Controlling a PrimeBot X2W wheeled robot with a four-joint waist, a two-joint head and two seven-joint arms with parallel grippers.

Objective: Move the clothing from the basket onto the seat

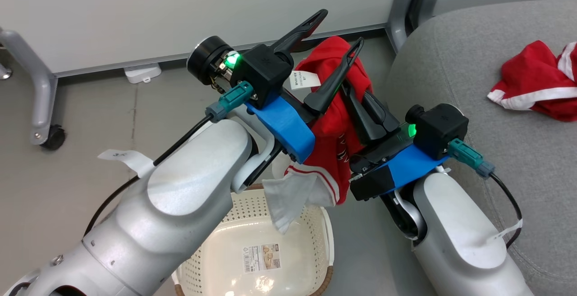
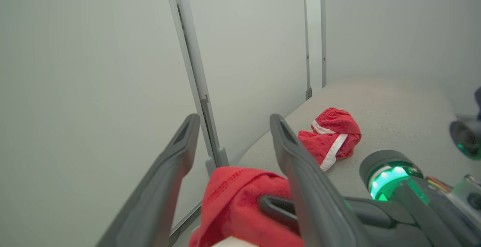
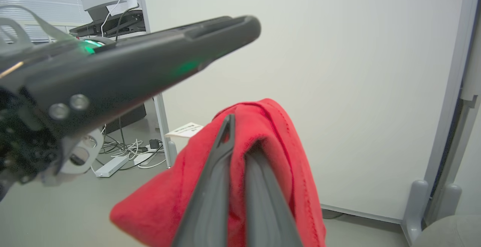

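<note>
Two grippers meet above the basket [image 1: 325, 232], which sits on the floor just left of the seat [image 1: 455, 57]. Your right gripper [image 1: 360, 100] is clamped on the red jersey [image 1: 331, 129], its fingers pressed together in the cloth. The jersey hangs from that grip, with its white part dangling over the basket's far rim. Your left gripper [image 1: 341, 28] is spread wide at the jersey's top fold and pinches nothing. Red shorts [image 1: 536, 82] with white stripes lie crumpled on the seat at the far right, well apart from both grippers. Inside the basket you can see a label sticker [image 1: 261, 257].
</note>
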